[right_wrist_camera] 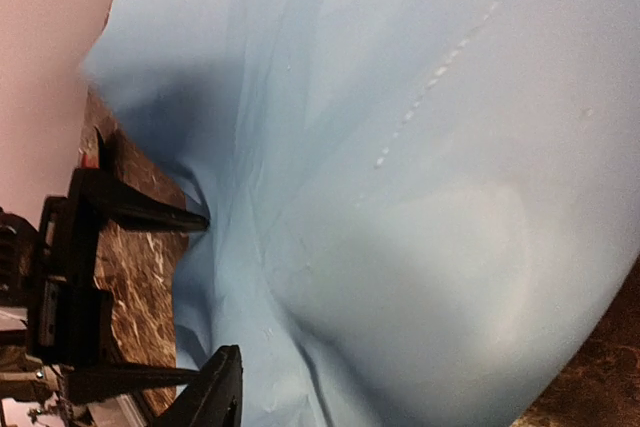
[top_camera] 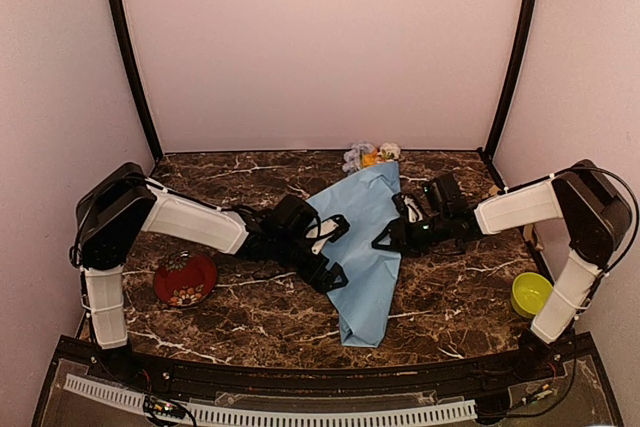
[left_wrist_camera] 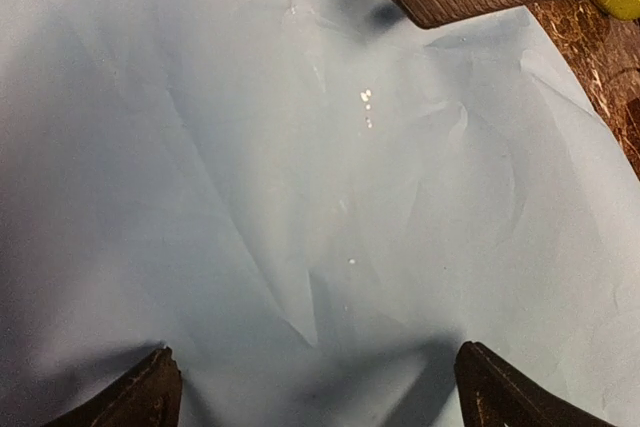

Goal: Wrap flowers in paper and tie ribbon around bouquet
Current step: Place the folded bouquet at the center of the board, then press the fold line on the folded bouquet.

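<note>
The left tool (left_wrist_camera: 318,382) stood wide open over the blue paper (top_camera: 365,247) on the worktop (top_camera: 450,287). The right tool (top_camera: 392,229) touched the paper; its state I could not tell.

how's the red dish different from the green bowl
The red dish is shallow and patterned; the green bowl is plain and looks deeper. The red dish sits by the left arm, the green bowl by the right arm. Both stand on the marble table, clear of the blue paper.
</note>
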